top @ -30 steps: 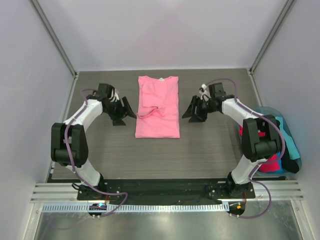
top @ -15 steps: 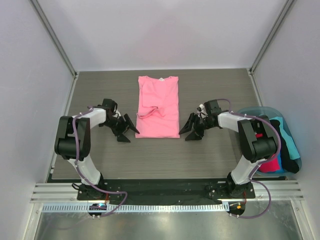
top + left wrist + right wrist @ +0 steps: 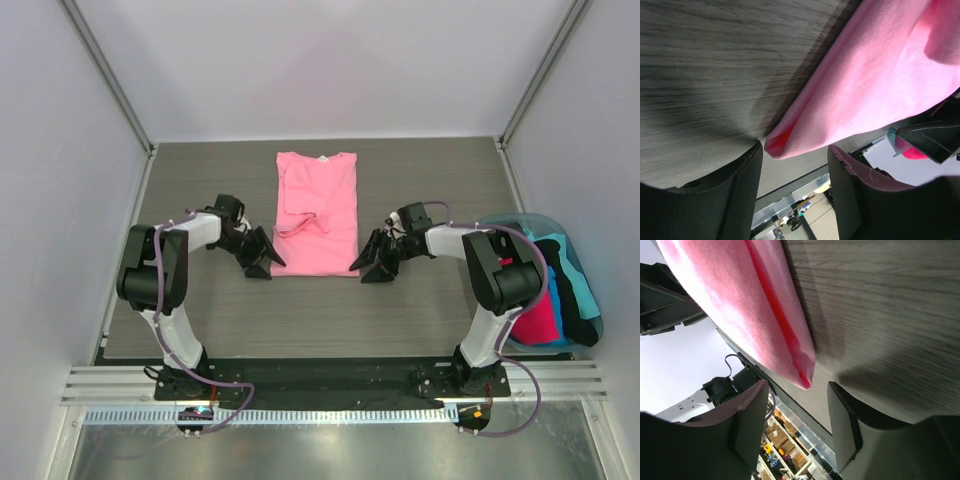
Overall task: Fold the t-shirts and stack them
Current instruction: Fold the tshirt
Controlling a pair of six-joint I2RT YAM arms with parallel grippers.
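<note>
Left gripper (image 3: 265,259) and right gripper (image 3: 366,265), both open-jawed, have closed in on the pink shirt's (image 3: 317,215) near corners, poised to pinch.

The t-shirt (image 3: 316,215) is showing plain light pink against the table (image 3: 420,300) — grey, streaked with dark wood grain. The tub (image 3: 520,220) is showing light blue, its heaped shirts (image 3: 535,325) hot pink, black and teal.
</note>
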